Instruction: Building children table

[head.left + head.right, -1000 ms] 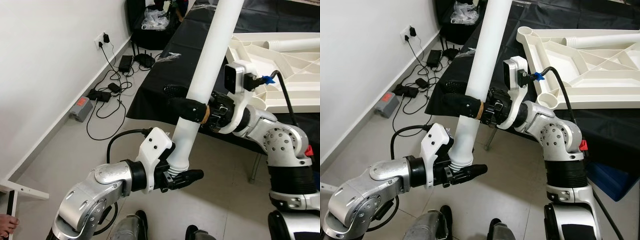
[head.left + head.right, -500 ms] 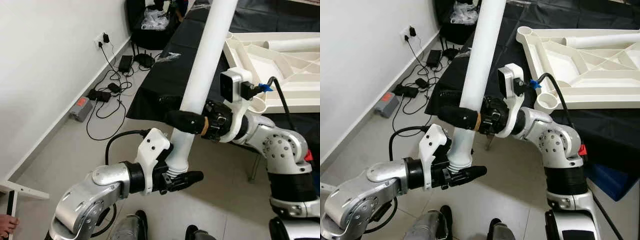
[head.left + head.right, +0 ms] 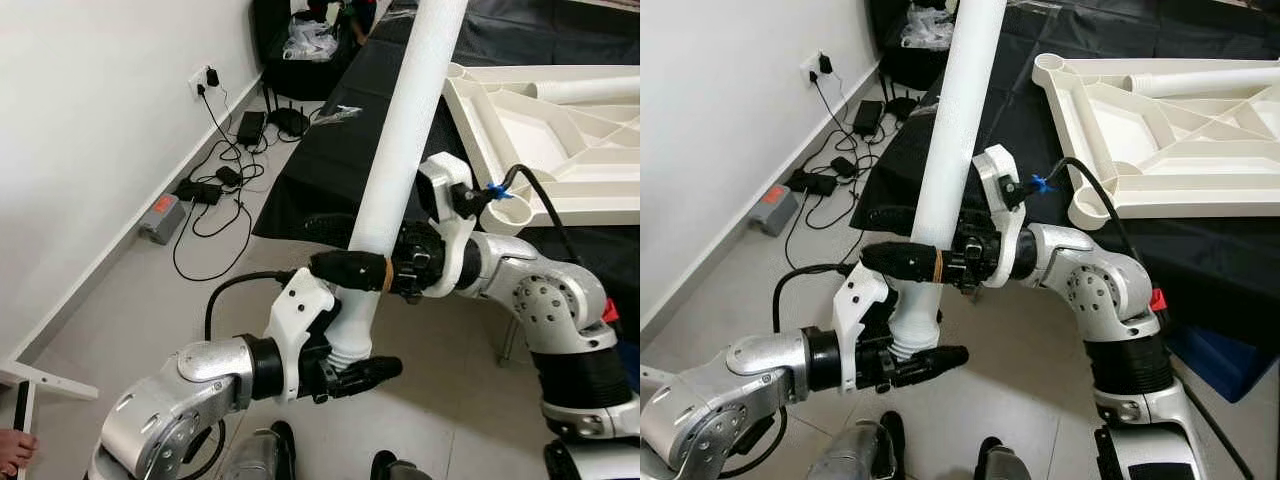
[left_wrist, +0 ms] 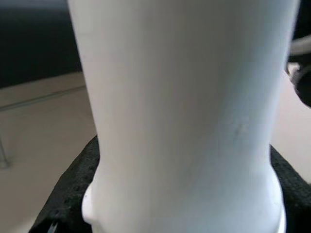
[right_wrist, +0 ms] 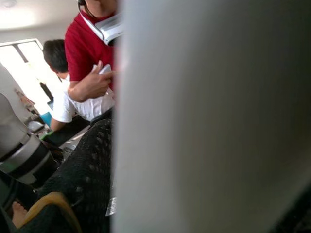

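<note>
Room: grey tiled floor (image 3: 120,290), black-draped tabletop (image 3: 330,150) bearing an upturned white plastic table frame (image 3: 560,130) near its front edge.
Leg: long white plastic tube (image 3: 400,160), steeply upright, top cut off.
Left hand (image 3: 350,372): clamped on its flared base.
Right hand (image 3: 335,268): clamped mid-tube, lower than before.

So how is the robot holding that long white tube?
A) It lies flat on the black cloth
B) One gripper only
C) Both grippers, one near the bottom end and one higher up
C: the left gripper clamps the white tube near its bottom end, and the right gripper grips it higher up.
</note>
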You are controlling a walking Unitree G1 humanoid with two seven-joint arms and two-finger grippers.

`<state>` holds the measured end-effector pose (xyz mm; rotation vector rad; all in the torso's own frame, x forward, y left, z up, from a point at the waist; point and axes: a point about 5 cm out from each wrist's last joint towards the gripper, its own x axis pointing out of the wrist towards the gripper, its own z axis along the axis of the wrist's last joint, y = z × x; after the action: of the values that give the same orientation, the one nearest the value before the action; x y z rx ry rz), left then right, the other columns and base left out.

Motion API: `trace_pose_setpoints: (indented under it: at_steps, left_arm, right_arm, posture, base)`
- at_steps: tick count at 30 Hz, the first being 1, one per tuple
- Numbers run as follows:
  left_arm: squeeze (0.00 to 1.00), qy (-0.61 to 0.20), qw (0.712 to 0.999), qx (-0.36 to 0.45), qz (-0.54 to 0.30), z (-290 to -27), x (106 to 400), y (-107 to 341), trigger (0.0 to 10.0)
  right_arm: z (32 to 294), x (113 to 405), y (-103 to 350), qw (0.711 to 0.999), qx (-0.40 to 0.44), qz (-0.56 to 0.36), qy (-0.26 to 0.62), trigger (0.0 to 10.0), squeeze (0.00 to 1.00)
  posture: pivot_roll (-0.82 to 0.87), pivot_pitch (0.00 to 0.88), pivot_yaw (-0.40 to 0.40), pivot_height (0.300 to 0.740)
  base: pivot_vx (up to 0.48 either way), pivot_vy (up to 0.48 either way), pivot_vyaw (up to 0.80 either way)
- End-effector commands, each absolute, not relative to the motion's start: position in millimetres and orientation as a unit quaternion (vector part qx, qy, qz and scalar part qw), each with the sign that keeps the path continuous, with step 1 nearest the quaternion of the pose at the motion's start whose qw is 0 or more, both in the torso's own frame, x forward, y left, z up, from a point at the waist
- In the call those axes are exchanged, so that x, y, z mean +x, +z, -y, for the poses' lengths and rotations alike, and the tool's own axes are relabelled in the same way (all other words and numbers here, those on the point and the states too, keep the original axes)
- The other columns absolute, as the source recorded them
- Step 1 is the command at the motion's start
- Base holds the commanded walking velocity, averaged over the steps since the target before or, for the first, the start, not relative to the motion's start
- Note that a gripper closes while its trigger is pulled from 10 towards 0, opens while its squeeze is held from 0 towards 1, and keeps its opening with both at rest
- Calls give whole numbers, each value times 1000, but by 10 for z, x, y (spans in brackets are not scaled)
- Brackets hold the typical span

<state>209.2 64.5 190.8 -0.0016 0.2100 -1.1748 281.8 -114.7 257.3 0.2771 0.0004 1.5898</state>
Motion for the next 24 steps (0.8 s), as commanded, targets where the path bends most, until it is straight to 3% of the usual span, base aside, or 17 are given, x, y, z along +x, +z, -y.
trace_pose_setpoints:
  at_steps: [1, 10, 16, 17, 18, 20, 21, 24]
  left_arm:
    - [0, -582, 806, 2, -105, -592, 1993, 1898, 10000]
    - [0, -589, 800, 9, -115, -606, 1959, 1854, 10000]
    - [0, -586, 802, 11, -115, -635, 1979, 1857, 10000]
    - [0, -586, 802, 12, -115, -636, 1980, 1856, 10000]
    - [0, -588, 801, 13, -115, -638, 1979, 1856, 10000]
    - [0, -589, 800, 14, -116, -639, 1977, 1855, 10000]
    - [0, -586, 802, 12, -116, -647, 1983, 1854, 10000]
    - [0, -588, 800, 7, -117, -648, 1978, 1857, 10000]
  right_arm:
    - [1104, 2801, 2593, 683, 114, 1, 722, 10000, 0]
    - [1112, 2807, 2647, 675, 129, 9, 727, 10000, 0]
    - [1114, 2737, 2645, 651, 148, 4, 744, 10000, 0]
    - [1114, 2731, 2641, 650, 150, 3, 745, 6196, 0]
    - [1113, 2721, 2625, 647, 152, -1, 747, 667, 0]
    - [1113, 2715, 2613, 646, 153, -4, 748, 667, 0]
    - [1112, 2696, 2598, 640, 158, -9, 752, 0, 0]
    - [1114, 2696, 2597, 639, 160, -9, 752, 0, 0]
  posture:
    - [177, 234, 24, 740]
    - [174, 237, 22, 740]
    - [174, 238, 20, 740]
    - [174, 238, 20, 740]
    - [173, 239, 21, 740]
    - [173, 239, 21, 740]
    - [175, 240, 20, 740]
    - [174, 242, 22, 740]
  base:
    - [0, 0, 0]
    - [0, 0, 0]
    - [0, 0, 0]
    - [0, 0, 0]
    - [0, 0, 0]
    - [0, 0, 0]
    - [0, 0, 0]
    - [0, 0, 0]
